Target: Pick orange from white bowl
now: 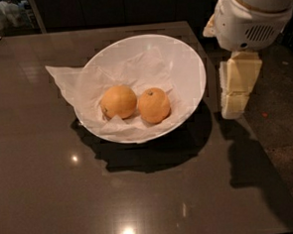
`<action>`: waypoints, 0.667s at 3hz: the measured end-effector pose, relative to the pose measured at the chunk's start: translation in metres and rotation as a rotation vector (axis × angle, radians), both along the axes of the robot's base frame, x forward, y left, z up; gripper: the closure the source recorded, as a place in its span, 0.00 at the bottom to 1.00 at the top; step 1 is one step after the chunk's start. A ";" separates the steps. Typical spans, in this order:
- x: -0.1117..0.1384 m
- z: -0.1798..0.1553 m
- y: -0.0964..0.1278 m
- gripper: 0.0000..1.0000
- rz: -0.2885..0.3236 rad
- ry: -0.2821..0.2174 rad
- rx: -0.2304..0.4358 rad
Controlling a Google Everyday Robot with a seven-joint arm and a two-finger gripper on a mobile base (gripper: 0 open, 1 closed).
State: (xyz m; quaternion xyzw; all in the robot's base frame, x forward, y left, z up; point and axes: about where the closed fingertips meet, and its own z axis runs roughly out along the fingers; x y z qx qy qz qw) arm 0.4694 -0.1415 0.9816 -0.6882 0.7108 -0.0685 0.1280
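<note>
The orange [154,105] is the deeper-coloured fruit with a small dark stem dot. It lies on the right inside the white bowl [182,57], touching a paler yellowish fruit [118,102] on its left. The bowl is lined with crumpled white paper [67,79] that sticks out over its left rim. My gripper [233,108] hangs below the white arm housing [252,13], just right of the bowl's right rim, over the table's right edge. It is apart from the bowl and holds nothing that I can see.
The bowl stands on a dark glossy table [51,194]. The table's right edge runs just under the gripper, with speckled dark floor [286,130] beyond it. Dark cabinets stand behind the table.
</note>
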 end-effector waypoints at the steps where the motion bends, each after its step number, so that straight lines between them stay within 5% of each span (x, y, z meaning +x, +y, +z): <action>1: 0.010 -0.004 0.040 0.00 0.079 0.027 -0.040; 2: 0.024 -0.020 0.069 0.00 0.126 0.078 -0.072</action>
